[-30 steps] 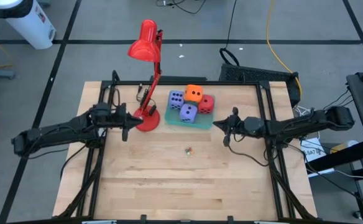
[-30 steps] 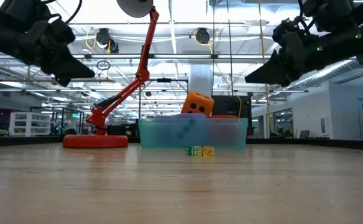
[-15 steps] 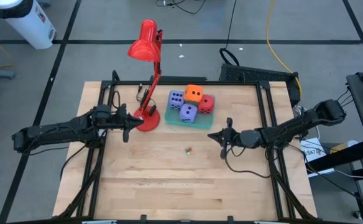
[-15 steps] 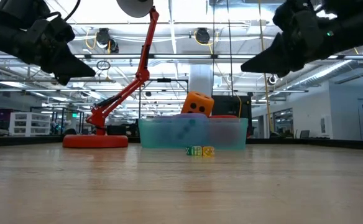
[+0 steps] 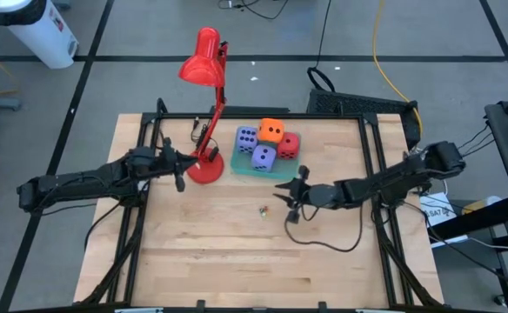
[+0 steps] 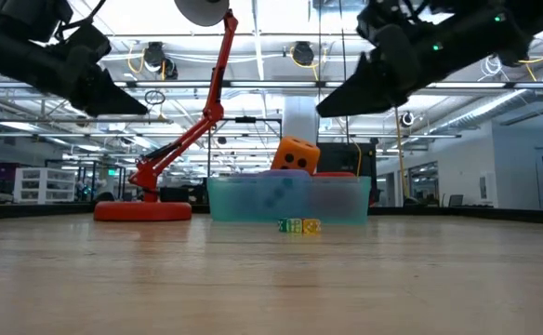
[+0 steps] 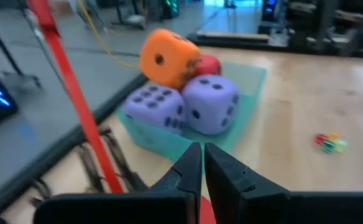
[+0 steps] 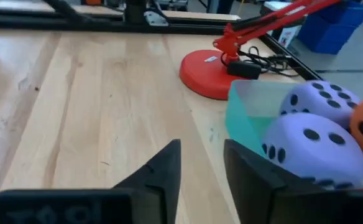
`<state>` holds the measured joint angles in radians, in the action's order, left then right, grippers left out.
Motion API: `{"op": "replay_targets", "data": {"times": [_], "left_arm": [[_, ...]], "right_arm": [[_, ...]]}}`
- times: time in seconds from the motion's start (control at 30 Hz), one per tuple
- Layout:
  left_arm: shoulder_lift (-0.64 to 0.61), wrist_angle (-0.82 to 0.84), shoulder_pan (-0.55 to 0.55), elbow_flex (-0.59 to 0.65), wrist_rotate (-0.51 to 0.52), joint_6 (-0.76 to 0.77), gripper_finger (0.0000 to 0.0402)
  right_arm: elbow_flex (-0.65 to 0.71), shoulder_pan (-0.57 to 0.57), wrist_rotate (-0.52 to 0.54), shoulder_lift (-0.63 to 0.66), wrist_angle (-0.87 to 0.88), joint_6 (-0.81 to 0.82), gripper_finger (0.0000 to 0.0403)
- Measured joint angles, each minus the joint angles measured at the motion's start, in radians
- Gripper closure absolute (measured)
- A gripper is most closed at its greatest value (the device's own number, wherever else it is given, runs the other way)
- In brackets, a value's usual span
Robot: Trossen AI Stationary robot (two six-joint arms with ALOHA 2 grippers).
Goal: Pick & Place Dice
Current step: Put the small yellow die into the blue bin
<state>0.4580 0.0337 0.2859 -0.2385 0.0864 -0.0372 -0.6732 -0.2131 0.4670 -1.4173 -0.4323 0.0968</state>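
Four dice (image 5: 264, 144) sit piled in the tray (image 5: 282, 172) at the back of the surface (image 5: 237, 252), orange on top. The wrist views reveal the jaws: the left gripper (image 7: 202, 163) beside the lamp (image 5: 205, 163) is nearly closed and empty; the right gripper (image 8: 201, 163), just before the tray, is slightly parted and empty. The low view shows purple only dimly through the tray.

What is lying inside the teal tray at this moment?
The teal tray holds four dice: two purple-blue dice, an orange die riding on top, and a red die. The tray floor beneath them is hidden.
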Motion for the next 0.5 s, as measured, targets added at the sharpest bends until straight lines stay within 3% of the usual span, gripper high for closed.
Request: {"op": "replay_targets", "data": {"times": [0.17,0.23,0.33,0.5], "left_arm": [[0.0,-0.101,0.001,0.0,0.037,-0.15,0.0371],[0.0,-0.138,0.001,0.0,0.036,-0.195,0.0371],[0.0,-0.178,0.003,0.0,0.032,-0.195,0.0371],[0.0,-0.106,0.045,-0.051,-0.087,-0.128,0.0371]], "right_arm": [[-0.08,0.004,-0.002,-0.12,-0.005,-0.035,0.028],[-0.093,0.005,-0.05,-0.157,-0.005,-0.033,0.0282],[-0.094,0.013,-0.081,-0.204,0.008,0.046,0.0287],[-0.092,0.031,-0.077,-0.251,0.097,0.163,0.0285]]}}
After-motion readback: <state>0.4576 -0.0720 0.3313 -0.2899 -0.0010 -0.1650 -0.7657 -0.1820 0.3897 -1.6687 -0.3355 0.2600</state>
